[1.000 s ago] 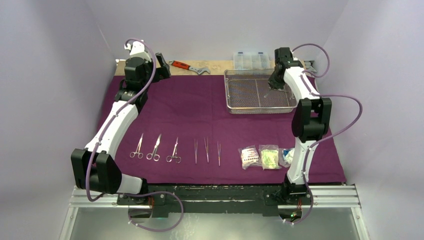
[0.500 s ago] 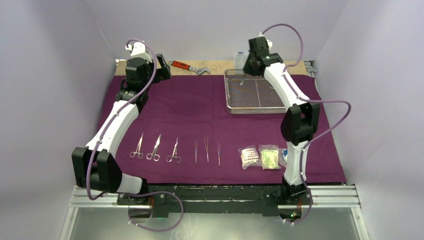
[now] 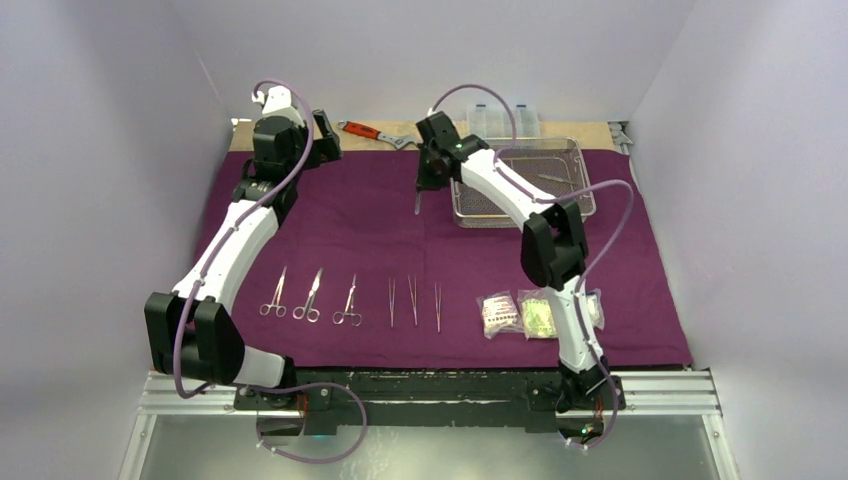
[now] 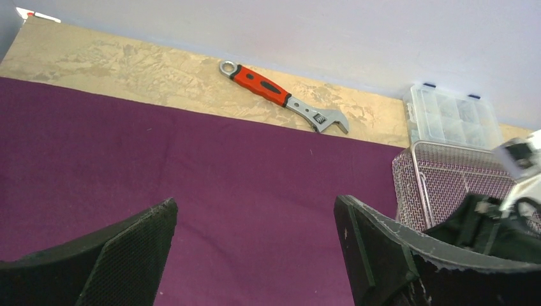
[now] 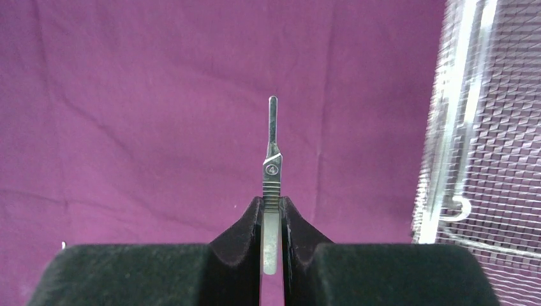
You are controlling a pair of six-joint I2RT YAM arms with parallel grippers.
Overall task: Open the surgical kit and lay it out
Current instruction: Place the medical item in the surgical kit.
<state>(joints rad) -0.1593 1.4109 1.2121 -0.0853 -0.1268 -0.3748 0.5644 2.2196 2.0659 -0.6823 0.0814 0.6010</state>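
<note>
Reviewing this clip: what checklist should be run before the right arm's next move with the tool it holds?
1. Grip: right gripper shut on the scalpel handle, held straight: ok.
2. Handle clear of the wire-mesh tray, which lies off to its side: ok.
3. Purple cloth under the handle bare for a set-down: ok.
4. Left gripper open, empty, apart at the far left: ok.
5. Handle's height above the cloth: cannot tell.
6. Tray emptied: not ok, a slim tool seems to lie inside.
</note>
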